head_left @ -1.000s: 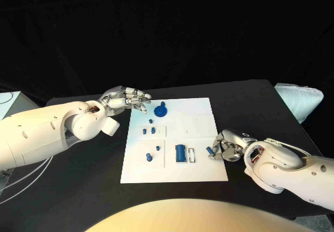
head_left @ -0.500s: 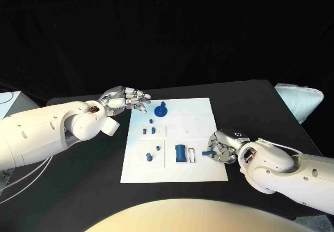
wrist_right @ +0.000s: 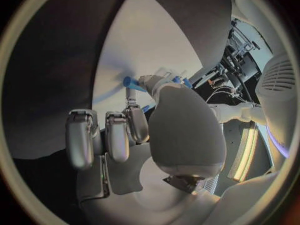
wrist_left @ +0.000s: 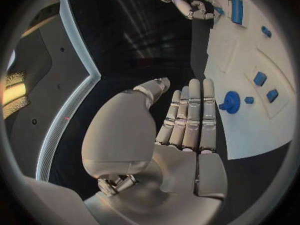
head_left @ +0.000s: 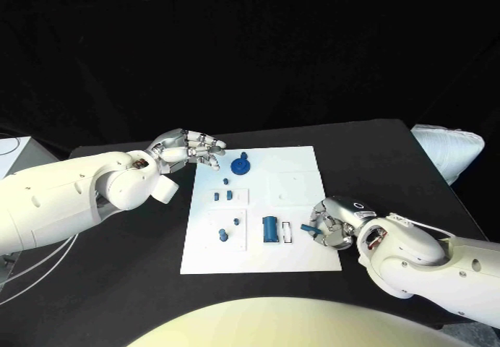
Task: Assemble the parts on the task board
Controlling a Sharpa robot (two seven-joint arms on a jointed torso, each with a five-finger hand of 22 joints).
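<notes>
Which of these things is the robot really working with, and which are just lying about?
Job: task board; blue peg pinched in right hand; blue cylinder; blue knob; left hand, holding nothing.
Lying about: white cushion; black table.

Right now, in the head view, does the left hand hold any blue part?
No, the left hand hovers off the far left corner of the task board, holding nothing.

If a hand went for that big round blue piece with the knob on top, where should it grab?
Probably the small raised knob on the round blue piece, taken from straight above. The disc lies flat on the task board, leaving little edge to catch, while the knob stands up; the left hand hovers beside it.
</notes>
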